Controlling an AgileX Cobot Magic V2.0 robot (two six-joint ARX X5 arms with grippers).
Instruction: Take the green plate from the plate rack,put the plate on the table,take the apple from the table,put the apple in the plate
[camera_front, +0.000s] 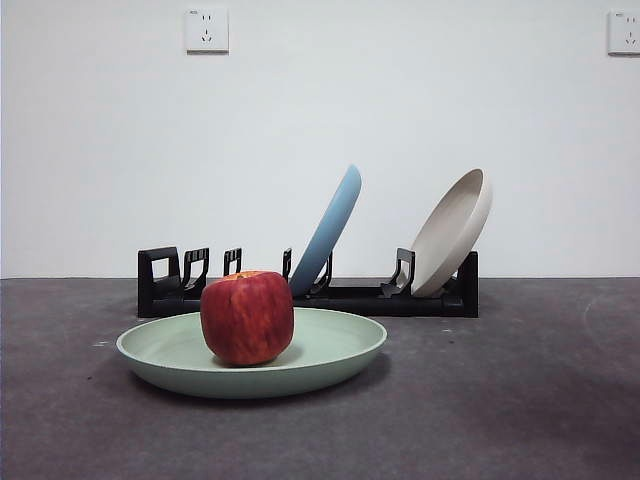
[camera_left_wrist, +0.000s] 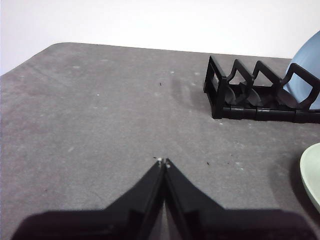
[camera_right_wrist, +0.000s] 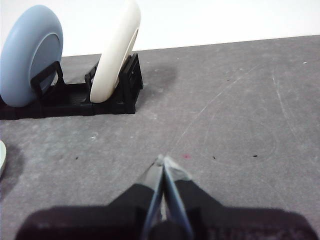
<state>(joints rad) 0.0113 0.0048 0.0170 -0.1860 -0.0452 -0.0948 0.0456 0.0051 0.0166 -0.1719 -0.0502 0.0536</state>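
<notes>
The green plate (camera_front: 330, 352) lies flat on the dark grey table (camera_front: 520, 400), in front of the black plate rack (camera_front: 350, 298). The dark red apple (camera_front: 247, 317) stands upright in the plate, left of its middle. A sliver of the plate's rim (camera_left_wrist: 312, 172) shows in the left wrist view, and another sliver (camera_right_wrist: 2, 155) in the right wrist view. My left gripper (camera_left_wrist: 163, 162) is shut and empty over bare table, off the rack's end (camera_left_wrist: 220, 92). My right gripper (camera_right_wrist: 162, 161) is shut and empty too, over bare table off the rack's other end (camera_right_wrist: 131, 82). Neither arm appears in the front view.
A light blue plate (camera_front: 328, 230) and a beige plate (camera_front: 452, 232) lean in the rack's slots. Several slots at the rack's left end (camera_front: 185, 270) hold nothing. A white wall with two sockets (camera_front: 206, 30) stands behind the table.
</notes>
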